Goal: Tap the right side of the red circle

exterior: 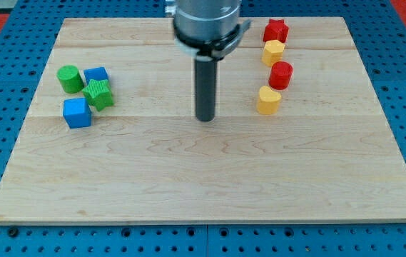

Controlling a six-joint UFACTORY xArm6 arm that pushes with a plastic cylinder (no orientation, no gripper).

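The red circle (281, 74) is a short red cylinder on the wooden board, toward the view's upper right. It is third in a line of blocks: a red star (276, 31) at the top, a yellow hexagon (273, 51) below it, then the red circle, then a yellow heart (267, 100). My tip (205, 118) rests on the board near the middle, well to the view's left of the red circle and a little lower. It touches no block.
At the view's left stands a cluster: a green cylinder (68, 78), a blue block (96, 74), a green star-like block (99, 93) and a blue cube (77, 113). The wooden board (203, 178) lies on a blue pegboard surface.
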